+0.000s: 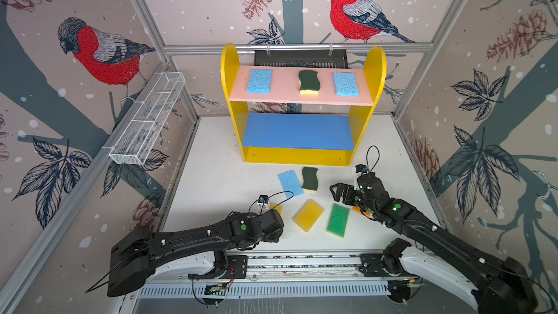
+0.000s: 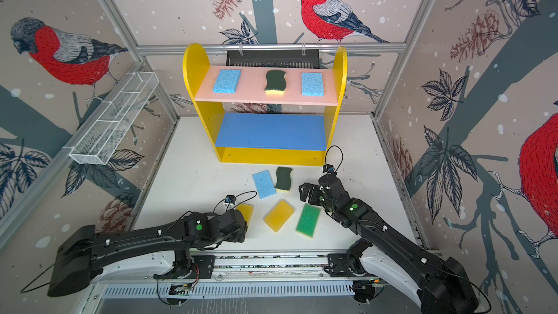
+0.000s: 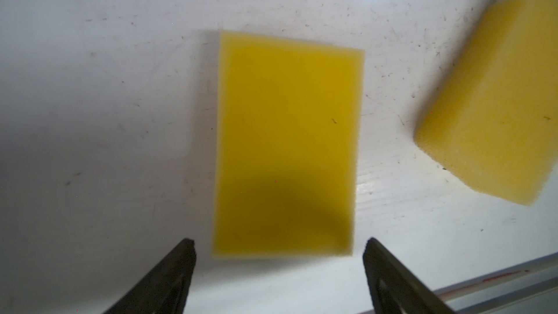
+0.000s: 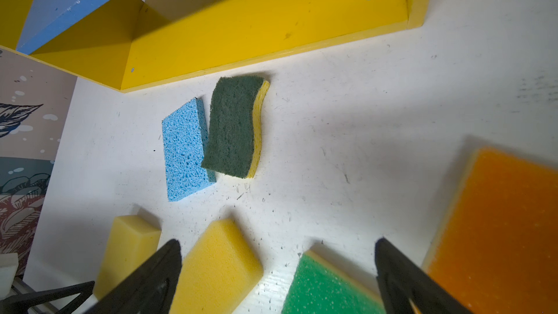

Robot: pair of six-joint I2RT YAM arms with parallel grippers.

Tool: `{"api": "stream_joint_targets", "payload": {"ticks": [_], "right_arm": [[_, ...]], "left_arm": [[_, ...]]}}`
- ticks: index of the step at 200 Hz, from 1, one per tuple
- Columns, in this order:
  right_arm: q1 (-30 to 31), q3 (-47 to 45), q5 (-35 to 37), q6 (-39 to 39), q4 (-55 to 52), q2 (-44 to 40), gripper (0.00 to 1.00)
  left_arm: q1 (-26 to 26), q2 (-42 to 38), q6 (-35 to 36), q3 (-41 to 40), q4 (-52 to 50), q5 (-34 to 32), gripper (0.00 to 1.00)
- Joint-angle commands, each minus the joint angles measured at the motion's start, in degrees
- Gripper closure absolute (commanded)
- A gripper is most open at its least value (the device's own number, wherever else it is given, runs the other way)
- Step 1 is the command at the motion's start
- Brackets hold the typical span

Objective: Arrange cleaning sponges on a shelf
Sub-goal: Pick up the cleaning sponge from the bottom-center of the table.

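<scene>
— Where do the sponges sit relative to the shelf (image 1: 302, 158)?

— Three lie flat on its pink top board. A light blue sponge (image 1: 259, 81) is at one end and a second light blue sponge (image 1: 345, 83) at the other. A dark-green wavy sponge (image 1: 308, 82) lies between them, and all three are apart. The other six lie on the white bench (image 1: 217, 182) in front of the shelf.

— Which are nearest it?

— A third light blue sponge (image 1: 290, 183) and a second dark-green wavy sponge (image 1: 310, 179), just before the shelf's yellow bottom panel. These two touch along one edge. Farther from the shelf lie a yellow sponge (image 1: 308, 215) and a green sponge (image 1: 338, 220), side by side but apart.

— And the grippers?

— The left gripper (image 3: 280, 240) hangs over a second yellow sponge (image 3: 287, 146), about as far from the shelf as the first. Its jaws are spread wider than that sponge, one tip off each near corner, and it holds nothing. The right gripper (image 4: 278, 240) is spread wide too, and empty. It hovers above the bench by the green sponge. An orange sponge (image 4: 498, 231) lies just beside it, mostly hidden by the arm in both top views.
</scene>
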Motion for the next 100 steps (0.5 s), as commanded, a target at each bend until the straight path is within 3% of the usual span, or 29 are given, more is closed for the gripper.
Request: {"api": "stream_joint_targets", "payload": {"ticks": [1, 51, 100], "right_arm": [[0.0, 0.4, 1.1, -1.4, 0.8, 0.3, 0.0], [0.0, 0.9, 2.2, -2.6, 0.1, 0.3, 0.0], [0.0, 0.6, 2.1, -2.5, 0.4, 0.5, 0.0]], "left_arm": [[-0.4, 0.7, 1.9, 0.0, 2.4, -0.4, 0.11], [-0.8, -1.1, 3.7, 0.7, 3.7, -2.1, 0.08], [-1.1, 3.4, 3.5, 3.3, 0.5, -3.9, 0.09]]}}
